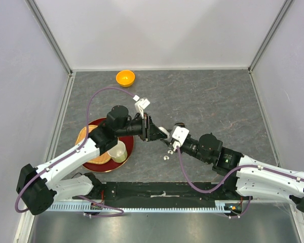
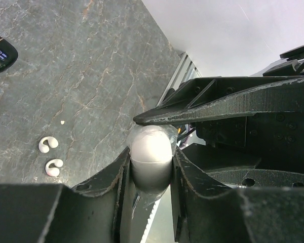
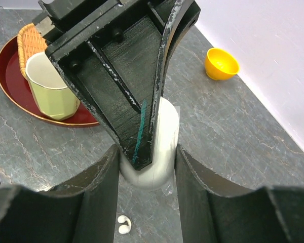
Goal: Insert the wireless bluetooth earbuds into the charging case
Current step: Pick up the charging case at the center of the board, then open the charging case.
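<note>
A white egg-shaped charging case (image 2: pixel 151 150) hangs above the table, pinched from two sides. My left gripper (image 2: pixel 151 159) is shut on it, with both pads against its flanks. My right gripper (image 3: pixel 147 169) is shut on the same case (image 3: pixel 166 144) from the opposite direction, and one of the left gripper's fingers (image 3: pixel 122 76) crosses in front of it. In the top view the two grippers (image 1: pixel 151 129) (image 1: pixel 168 137) meet nose to nose at mid-table. Two white earbuds (image 2: pixel 49 155) lie side by side on the grey table, also seen as the white earbuds (image 3: pixel 124 224) below the case.
A black case (image 2: pixel 0 52) with a small lit display lies on the table apart from the earbuds. A red tray (image 3: pixel 10 86) at the left holds a pale green cup (image 3: pixel 48 83) and a wicker basket (image 3: pixel 29 39). An orange bowl (image 1: pixel 125 78) stands near the back wall.
</note>
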Controlling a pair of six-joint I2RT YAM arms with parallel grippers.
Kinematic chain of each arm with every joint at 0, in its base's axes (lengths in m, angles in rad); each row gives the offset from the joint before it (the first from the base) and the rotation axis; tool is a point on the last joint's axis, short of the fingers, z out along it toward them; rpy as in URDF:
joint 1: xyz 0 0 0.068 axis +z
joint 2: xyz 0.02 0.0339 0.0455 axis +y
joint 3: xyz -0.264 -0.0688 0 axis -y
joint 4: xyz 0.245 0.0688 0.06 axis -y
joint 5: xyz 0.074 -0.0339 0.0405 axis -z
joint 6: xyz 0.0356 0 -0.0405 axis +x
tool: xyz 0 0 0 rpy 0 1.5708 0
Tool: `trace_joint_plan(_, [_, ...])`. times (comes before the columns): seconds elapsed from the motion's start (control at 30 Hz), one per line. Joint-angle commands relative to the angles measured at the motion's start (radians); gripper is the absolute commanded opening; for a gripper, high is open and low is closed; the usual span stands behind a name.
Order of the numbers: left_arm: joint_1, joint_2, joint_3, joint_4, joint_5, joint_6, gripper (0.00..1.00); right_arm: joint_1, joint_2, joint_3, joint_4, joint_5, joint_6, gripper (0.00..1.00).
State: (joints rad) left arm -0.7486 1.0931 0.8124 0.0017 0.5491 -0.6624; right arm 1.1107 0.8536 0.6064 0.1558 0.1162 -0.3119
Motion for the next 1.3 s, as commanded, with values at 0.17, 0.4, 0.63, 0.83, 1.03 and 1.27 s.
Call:
trace_joint_plan(0.17, [-0.011,-0.108,-0.005,0.007,-0.164,0.056,0.02,0.006,-0.033,0.038,0.019,0.167,0.146,0.85])
trace_joint_plan(0.4, [-0.012,-0.375,-0.159,0.156,-0.454,0.18,0.02,0.003,-0.082,0.079,-0.074,0.261,0.439,0.98])
trace_joint_plan(0.63, [-0.012,-0.568,-0.364,0.451,-0.489,0.348,0.02,-0.015,-0.044,0.283,-0.225,0.223,0.861,0.98])
trace_joint_plan(0.83, [-0.011,-0.553,-0.375,0.555,-0.402,0.382,0.02,-0.225,0.056,0.427,-0.246,-0.114,1.152,0.98])
trace_joint_plan(1.03, [-0.014,-0.489,-0.357,0.62,-0.244,0.466,0.02,-0.368,0.212,0.432,-0.112,-0.596,1.522,0.98])
trace_joint_plan(1.27, [-0.015,-0.469,-0.392,0.699,-0.236,0.511,0.02,-0.368,0.271,0.279,0.245,-0.742,1.841,0.96])
